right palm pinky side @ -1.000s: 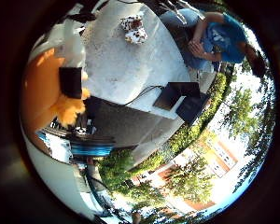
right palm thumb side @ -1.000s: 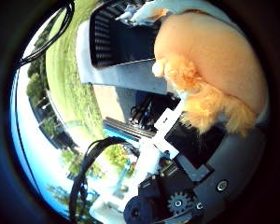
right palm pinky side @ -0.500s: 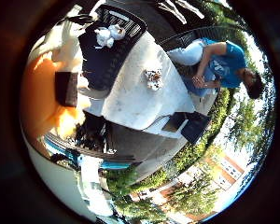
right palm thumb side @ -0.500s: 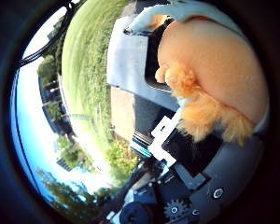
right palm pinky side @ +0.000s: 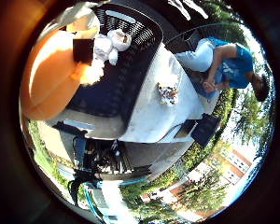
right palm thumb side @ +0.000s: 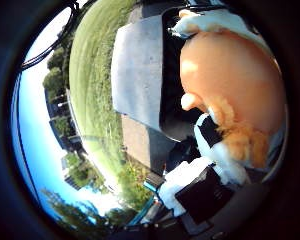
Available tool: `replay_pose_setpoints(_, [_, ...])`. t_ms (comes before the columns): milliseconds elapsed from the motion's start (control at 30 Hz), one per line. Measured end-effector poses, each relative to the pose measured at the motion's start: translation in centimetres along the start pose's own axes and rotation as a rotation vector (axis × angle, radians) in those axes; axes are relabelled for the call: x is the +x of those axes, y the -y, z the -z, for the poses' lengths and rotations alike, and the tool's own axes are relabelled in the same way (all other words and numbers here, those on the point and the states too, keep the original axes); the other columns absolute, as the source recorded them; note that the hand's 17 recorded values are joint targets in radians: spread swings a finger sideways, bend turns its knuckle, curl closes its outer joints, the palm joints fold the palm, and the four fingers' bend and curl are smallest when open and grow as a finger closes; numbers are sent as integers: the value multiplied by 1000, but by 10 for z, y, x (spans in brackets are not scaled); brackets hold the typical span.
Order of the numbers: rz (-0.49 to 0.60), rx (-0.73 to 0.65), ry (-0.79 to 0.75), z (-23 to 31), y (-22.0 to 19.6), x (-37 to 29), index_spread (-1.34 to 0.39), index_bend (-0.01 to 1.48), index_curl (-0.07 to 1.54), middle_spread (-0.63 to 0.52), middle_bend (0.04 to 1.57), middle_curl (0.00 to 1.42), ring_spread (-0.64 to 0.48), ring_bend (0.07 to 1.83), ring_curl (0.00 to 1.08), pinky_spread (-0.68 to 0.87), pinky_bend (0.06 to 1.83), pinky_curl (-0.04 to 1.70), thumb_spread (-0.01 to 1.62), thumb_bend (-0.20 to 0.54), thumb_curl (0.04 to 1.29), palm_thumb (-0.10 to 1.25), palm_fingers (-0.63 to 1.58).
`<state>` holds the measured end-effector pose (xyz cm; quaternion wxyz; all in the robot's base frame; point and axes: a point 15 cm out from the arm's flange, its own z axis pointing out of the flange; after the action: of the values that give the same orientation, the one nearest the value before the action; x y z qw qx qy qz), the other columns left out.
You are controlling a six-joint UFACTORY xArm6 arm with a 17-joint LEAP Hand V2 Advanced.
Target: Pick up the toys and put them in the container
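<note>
While the hand (right palm thumb side: pixel 210 175) grips the orange plush toy (right palm pinky side: pixel 51 79) close against its palm, the carry is over the black slatted container (right palm pinky side: pixel 130 60).

With fingers curled round the plush, bring it squarely above the container's open middle before letting go; a white plush toy (right palm pinky side: pixel 113 42) already lies inside. One small spotted toy (right palm pinky side: pixel 168 92) waits on the white tabletop (right palm pinky side: pixel 149 119), at the container's 4 o'clock, well apart from it.
</note>
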<state>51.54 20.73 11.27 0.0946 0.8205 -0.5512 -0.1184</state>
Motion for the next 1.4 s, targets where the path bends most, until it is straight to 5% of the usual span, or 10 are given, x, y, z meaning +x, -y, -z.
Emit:
replay_pose_setpoints(167, [3, -11, 5, 1, -4, 18, -415, 461, 74, 84, 151, 511, 287, 540, 405, 434, 830, 554, 1131, -47, 473, 714, -174])
replay_pose_setpoints(467, [-31, 69, 22, 54, -21, 91, -410, 273, 131, 124, 136, 373, 316, 428, 342, 480, 702, 449, 1113, -28, 389, 678, -81])
replay_pose_setpoints(767, [-240, 173, -1, 65, -50, 249, -178, 168, 186, 168, 189, 343, 313, 444, 332, 482, 597, 371, 1127, -34, 361, 663, 67])
replay_pose_setpoints(1100, [-385, 109, -171, -28, -67, 373, -14, 185, 221, 168, 191, 357, 305, 438, 325, 456, 530, 321, 1144, -47, 326, 523, 153])
replay_pose_setpoints(1400, [-447, 31, -316, -98, -72, 412, 43, 205, 277, 167, 172, 344, 305, 388, 310, 429, 447, 275, 1099, -53, 279, 300, 210])
